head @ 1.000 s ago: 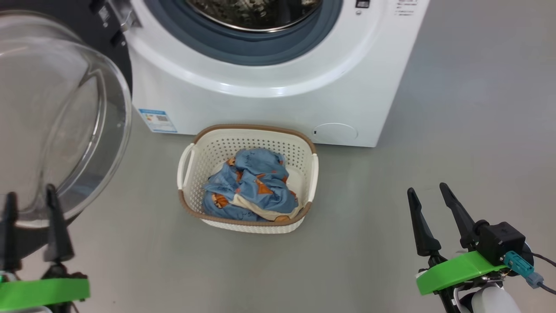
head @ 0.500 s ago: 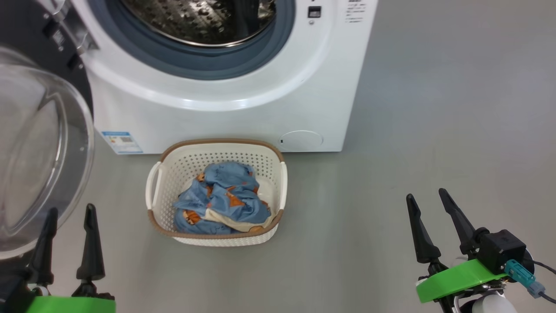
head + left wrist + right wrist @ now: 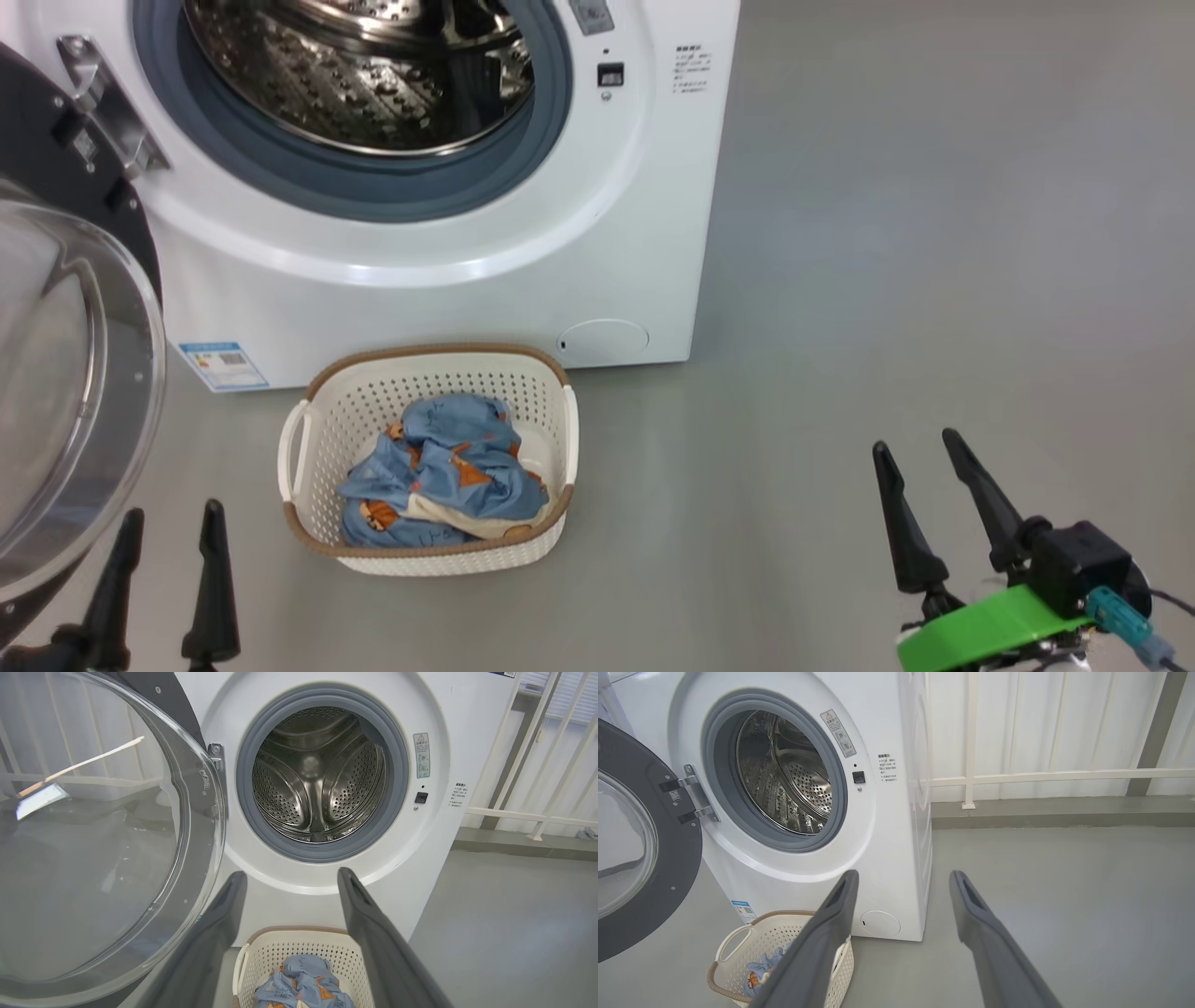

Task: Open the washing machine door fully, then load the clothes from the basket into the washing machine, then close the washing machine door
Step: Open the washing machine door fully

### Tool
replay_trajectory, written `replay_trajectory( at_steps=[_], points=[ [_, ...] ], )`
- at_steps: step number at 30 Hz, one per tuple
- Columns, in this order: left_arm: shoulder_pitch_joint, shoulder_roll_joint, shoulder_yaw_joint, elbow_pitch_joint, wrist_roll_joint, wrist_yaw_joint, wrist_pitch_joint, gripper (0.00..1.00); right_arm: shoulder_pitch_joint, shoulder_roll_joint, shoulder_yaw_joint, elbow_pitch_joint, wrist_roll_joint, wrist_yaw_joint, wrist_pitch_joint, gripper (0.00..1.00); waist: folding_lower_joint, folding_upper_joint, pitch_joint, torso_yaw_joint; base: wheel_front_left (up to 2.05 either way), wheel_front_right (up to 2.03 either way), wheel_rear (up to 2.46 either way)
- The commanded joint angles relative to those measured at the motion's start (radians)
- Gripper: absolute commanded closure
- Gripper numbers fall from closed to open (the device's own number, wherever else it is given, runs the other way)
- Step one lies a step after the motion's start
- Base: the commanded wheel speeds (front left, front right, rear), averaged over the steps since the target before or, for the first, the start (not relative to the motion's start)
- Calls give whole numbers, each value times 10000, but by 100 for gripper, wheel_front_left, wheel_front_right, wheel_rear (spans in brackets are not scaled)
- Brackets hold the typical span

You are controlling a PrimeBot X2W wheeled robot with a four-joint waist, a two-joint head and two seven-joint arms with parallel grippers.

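The white washing machine [image 3: 448, 280] [image 3: 434, 728] [image 3: 896, 826] stands with its steel drum exposed. Its door [image 3: 65, 392] [image 3: 103, 849] [image 3: 640, 858] hangs swung out to the left, glass bowl facing me. On the floor in front sits the cream basket [image 3: 308, 467] [image 3: 273, 959] [image 3: 733, 952] holding the crumpled blue clothes [image 3: 443, 471] [image 3: 303, 987] [image 3: 759, 973]. My left gripper [image 3: 168, 527] [image 3: 289, 882] is open and empty, low left of the basket, beside the door. Far right of the basket, my right gripper [image 3: 920, 457] [image 3: 901, 879] hangs open and empty over bare floor.
Grey floor [image 3: 887, 233] spreads to the right of the machine. A white railing [image 3: 1041, 774] and pale wall panels run behind it. A blue energy label [image 3: 222, 364] and a round service cap [image 3: 602, 338] mark the machine's lower front.
The head view has shifted: machine and basket slid left and down in it, showing more drum. Both grippers stay open; the left one sits lower in view.
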State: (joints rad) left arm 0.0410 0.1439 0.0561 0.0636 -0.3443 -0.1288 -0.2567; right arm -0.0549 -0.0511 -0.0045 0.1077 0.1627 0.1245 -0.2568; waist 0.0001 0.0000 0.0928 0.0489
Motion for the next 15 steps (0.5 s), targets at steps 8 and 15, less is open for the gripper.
replay_trajectory(
  at_steps=[8, 15],
  points=[
    [181, -6, 457, -13, 639, -19, -51, 0, 352, 9, 277, -326, -188, 62, -49, 0, -1, 0, -415, -113, 0, 0, 0],
    [172, -67, 432, 172, 740, -19, -51, 0, 387, 9, 266, -384, -189, 62, -49, 0, -1, 0, -401, -18, 0, 0, 0]
  ],
)
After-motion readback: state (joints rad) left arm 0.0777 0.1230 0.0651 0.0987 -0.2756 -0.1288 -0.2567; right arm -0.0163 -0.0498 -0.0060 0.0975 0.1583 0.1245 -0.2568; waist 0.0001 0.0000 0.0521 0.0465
